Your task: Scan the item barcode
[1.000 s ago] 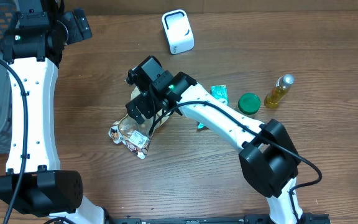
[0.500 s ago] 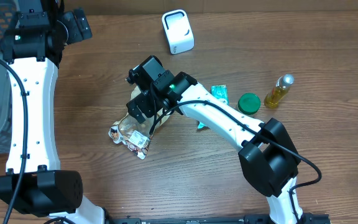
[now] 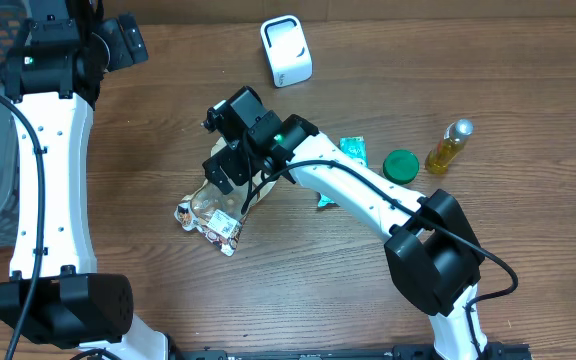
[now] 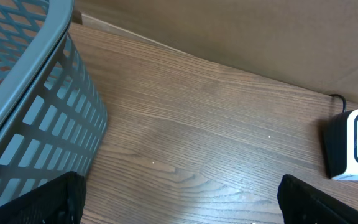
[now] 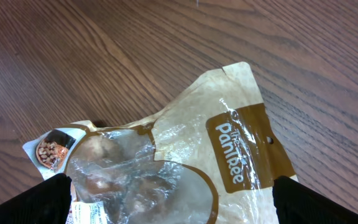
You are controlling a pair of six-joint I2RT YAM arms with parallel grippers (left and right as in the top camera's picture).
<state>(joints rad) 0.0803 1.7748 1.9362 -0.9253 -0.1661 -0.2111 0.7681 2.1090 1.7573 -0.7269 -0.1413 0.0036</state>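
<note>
Brown woodgrain table (image 3: 138, 200) bears the snack bag (image 3: 213, 222), partly hidden overhead beneath the right gripper (image 5: 173, 208), spread wide, gripping nothing. Left gripper (image 4: 179, 205) likewise wide, empty; its view clips the scanner (image 4: 356, 146).

White arm links (image 3: 348, 190), boxy black joints (image 3: 433, 265) — black cables (image 3: 43, 185) trailing alongside, two green lights (image 3: 290, 127).

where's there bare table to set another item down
Bare wood lies between the left arm and the snack pouch, along the back between the scanner and the oil bottle, and in front of the pouch toward the near edge. It is crowded where the teal packet, green lid and bottle cluster beside the right arm.
</note>
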